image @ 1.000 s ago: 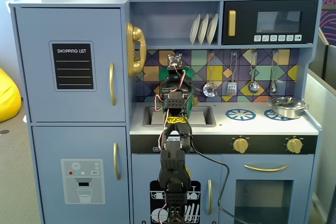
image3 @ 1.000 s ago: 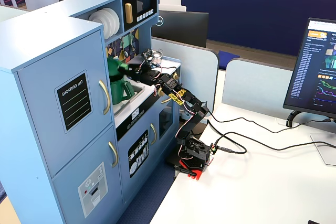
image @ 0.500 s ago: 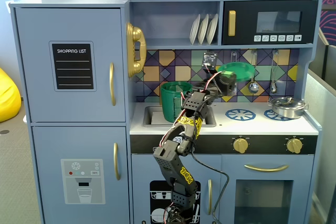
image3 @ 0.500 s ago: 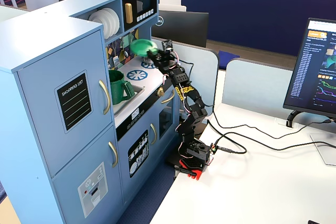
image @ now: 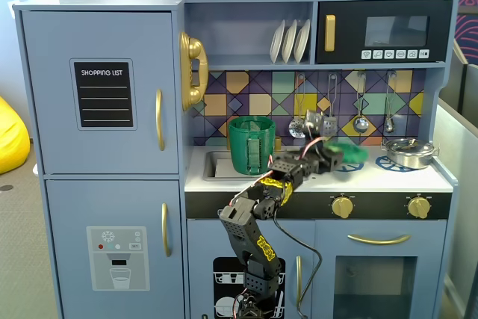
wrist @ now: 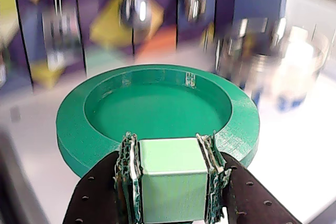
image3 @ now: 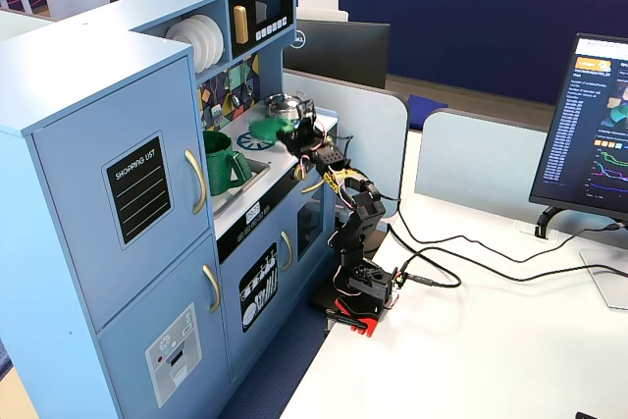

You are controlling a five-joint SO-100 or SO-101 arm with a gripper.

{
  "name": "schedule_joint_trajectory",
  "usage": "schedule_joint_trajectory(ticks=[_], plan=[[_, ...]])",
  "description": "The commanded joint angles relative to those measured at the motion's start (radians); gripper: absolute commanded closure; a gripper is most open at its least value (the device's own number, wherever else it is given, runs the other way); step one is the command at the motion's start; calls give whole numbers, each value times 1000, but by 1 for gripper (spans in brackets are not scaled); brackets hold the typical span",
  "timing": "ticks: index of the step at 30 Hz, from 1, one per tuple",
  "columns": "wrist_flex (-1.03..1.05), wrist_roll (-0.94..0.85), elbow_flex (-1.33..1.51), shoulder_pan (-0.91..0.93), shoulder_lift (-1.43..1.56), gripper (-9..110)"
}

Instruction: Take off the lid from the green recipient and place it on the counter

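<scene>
The green recipient (image: 252, 144) stands open in the sink recess at the left of the white counter (image: 314, 179); it also shows in a fixed view (image3: 224, 162). My gripper (image: 334, 156) is shut on the pale square handle (wrist: 172, 177) of the round green lid (wrist: 157, 111). The lid (image: 351, 154) hangs off the pot, to its right and a little above the counter, blurred. In the other fixed view the lid (image3: 265, 129) sits just ahead of the gripper (image3: 292, 132). In the wrist view both jaws (wrist: 173, 148) press the handle's sides.
A silver metal pan (image: 409, 152) sits on the right burner ring, close beyond the lid; it is blurred in the wrist view (wrist: 273, 72). Utensils hang on the tiled back wall (image: 328, 102). The counter's front edge carries gold knobs (image: 342, 206).
</scene>
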Motion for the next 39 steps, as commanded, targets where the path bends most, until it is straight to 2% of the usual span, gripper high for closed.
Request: schedule_joint_trajectory(ticks=[1,6,19,21,22,25,27,32,39], plan=[[-101,0,92,6,34,101],[-130,0,153,-8,38,101],[-149,2,69,-26,-21,100],[-140,-3,60,-17,-15,77],[-126,-6,46,-12,-11,69],[-35,-41,-11,-5,26,56],[0,-18,-61,-8,58,55],[236,17,-264,-35,153,55],[796,-77,-296,-179,462,57]])
